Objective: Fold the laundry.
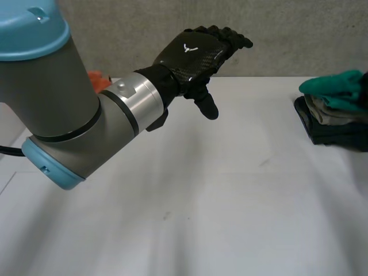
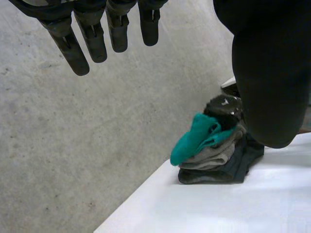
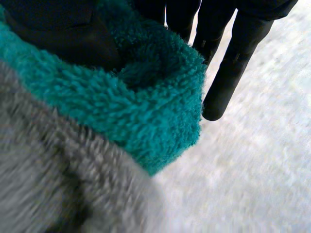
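A small stack of folded laundry sits at the table's far right: a teal fleece cloth (image 1: 336, 83) on top, a grey cloth (image 1: 333, 109) under it, a dark cloth (image 1: 333, 132) at the bottom. My right hand (image 3: 233, 68) is at the teal fleece cloth (image 3: 146, 111), whose edge is pinched between the thumb and straight fingers; the grey cloth (image 3: 58, 184) lies below. In the left wrist view the right hand (image 2: 224, 109) rests at the top of the stack behind the teal cloth (image 2: 199, 138). My left hand (image 1: 192, 57) hovers above the table's far middle, open and holding nothing.
The white table (image 1: 201, 201) stretches bare between the left arm and the stack. An orange object (image 1: 99, 79) peeks out behind the left arm at the far edge. A grey concrete wall (image 1: 287, 34) stands behind the table.
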### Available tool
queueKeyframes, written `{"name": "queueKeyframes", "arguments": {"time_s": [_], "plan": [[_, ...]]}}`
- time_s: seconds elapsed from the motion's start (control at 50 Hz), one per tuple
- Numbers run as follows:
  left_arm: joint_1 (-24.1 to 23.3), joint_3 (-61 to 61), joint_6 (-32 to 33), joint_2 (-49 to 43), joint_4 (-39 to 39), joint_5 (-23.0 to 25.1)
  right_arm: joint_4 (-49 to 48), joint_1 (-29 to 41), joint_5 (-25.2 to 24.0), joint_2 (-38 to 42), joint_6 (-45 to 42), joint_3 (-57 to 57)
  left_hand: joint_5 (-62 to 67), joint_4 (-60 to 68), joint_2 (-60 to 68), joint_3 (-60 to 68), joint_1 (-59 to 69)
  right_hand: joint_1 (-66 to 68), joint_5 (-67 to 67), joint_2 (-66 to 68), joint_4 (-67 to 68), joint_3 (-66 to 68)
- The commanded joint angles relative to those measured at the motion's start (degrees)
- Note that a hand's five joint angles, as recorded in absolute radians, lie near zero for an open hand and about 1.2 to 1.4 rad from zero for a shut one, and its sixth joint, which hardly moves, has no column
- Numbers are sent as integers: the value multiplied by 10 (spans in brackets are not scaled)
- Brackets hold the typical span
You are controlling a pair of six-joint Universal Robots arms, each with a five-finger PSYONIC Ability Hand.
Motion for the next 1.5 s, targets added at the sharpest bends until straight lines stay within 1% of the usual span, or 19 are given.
{"name": "queueKeyframes", "arguments": {"time_s": [0.02,0.04,0.06,0.24,0.4,0.52,0.62,0.7,0.78,0.86,0.88,0.92,0.94,1.0,1.04,1.12,1.16,1.3,1.5], "plan": [[-4,1,0,2,-1,-2,5,-18,-43,-71,-63,95,-15,-2,-7,-7,5,-281,-329,-337,-355,-350],[-6,2,0,3,-1,-2,7,-17,-43,-83,-56,100,-15,-2,-7,-7,5,-444,-492,-500,-518,-513],[-6,2,0,3,0,-2,11,-16,-43,-94,-49,102,-15,-2,-7,-7,5,-512,-560,-568,-586,-581],[-28,-2,1,10,-2,-2,74,-21,-43,-214,-17,164,-16,-4,-8,-8,3,-512,-560,-568,-586,-581],[-37,-6,-1,19,-3,-2,262,-88,-30,-285,-22,178,-16,-4,-8,-8,3,-512,-560,-568,-586,-581],[-48,-5,-1,20,1,0,409,-170,27,-311,-89,137,-16,-4,-8,-8,3,-512,-560,-568,-586,-581],[-50,16,-3,27,11,0,377,-184,79,-330,-143,108,-16,-4,-8,-8,3,-512,-560,-568,-586,-581],[-42,55,-21,32,37,-12,267,-106,75,-385,-117,125,-15,-2,-7,-7,5,-512,-560,-568,-586,-581],[-16,104,-48,32,39,-63,182,-35,42,-440,-86,186,-11,1,-3,-3,8,-512,-560,-568,-586,-581],[56,124,-36,27,17,-102,130,40,-14,-483,-75,260,-11,1,-3,-3,8,-512,-560,-568,-586,-581],[94,124,-17,26,-2,-106,125,58,-24,-483,-78,274,-11,1,-3,-3,8,-512,-560,-568,-586,-581],[127,122,14,25,-21,-111,127,107,-53,-484,-78,312,-11,1,-3,-3,8,-512,-560,-568,-586,-581],[158,117,57,21,-34,-113,128,123,-58,-484,-78,324,-8,4,0,0,12,-512,-560,-568,-586,-581],[199,99,125,5,-39,-118,148,174,-64,-483,-85,362,-6,6,2,2,14,-512,-560,-568,-586,-581],[239,80,202,-26,-37,-122,164,191,-62,-479,-92,377,-8,4,0,0,12,-512,-560,-568,-586,-581],[288,73,302,-92,-8,-117,208,214,-61,-451,-121,404,-13,-1,-5,-5,7,-512,-560,-568,-586,-581],[313,80,345,-146,41,-114,227,219,-60,-432,-143,414,-14,-2,-7,-7,5,-512,-560,-568,-586,-581],[359,162,364,-291,184,-73,245,225,-57,-413,-184,449,-8,4,0,0,12,-512,-560,-568,-586,-581],[374,382,363,-494,189,-49,245,215,-57,-419,-184,508,-3,9,5,5,17,-512,-560,-568,-586,-581]]}}
